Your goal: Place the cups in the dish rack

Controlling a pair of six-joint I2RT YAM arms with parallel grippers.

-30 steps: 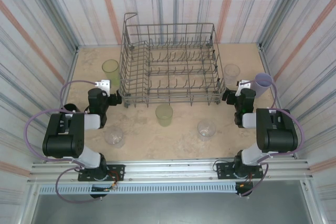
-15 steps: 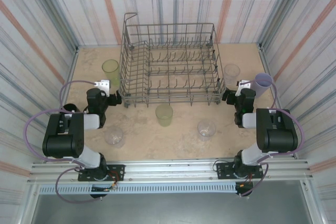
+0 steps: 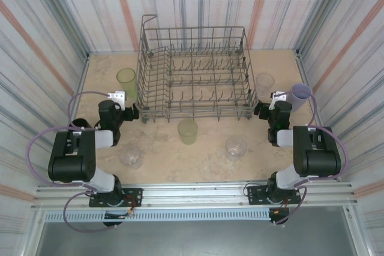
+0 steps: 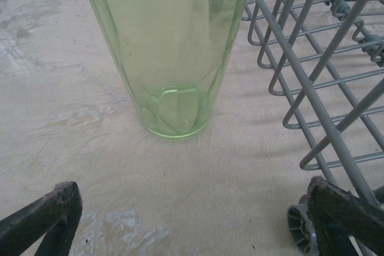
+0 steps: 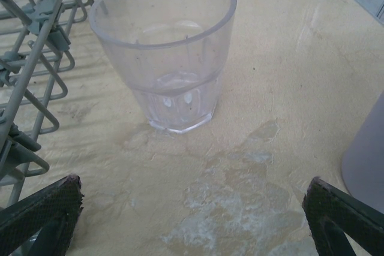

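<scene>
Loading looks not yet begun to us, the dish rack (image 3: 198, 111) empty: our left gripper (image 4: 192, 214) gapes wide before a yellow-green cup (image 4: 171, 46) beside the rack, our right gripper (image 5: 192, 208) equally wide before a clear cup (image 5: 165, 52), so next we must advance and close on one.

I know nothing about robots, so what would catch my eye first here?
A big grey wire dish rack stands empty toward the back. The left gripper, open, faces a tall green cup beside it; the right gripper, open, faces a clear cup on the other side.
</scene>
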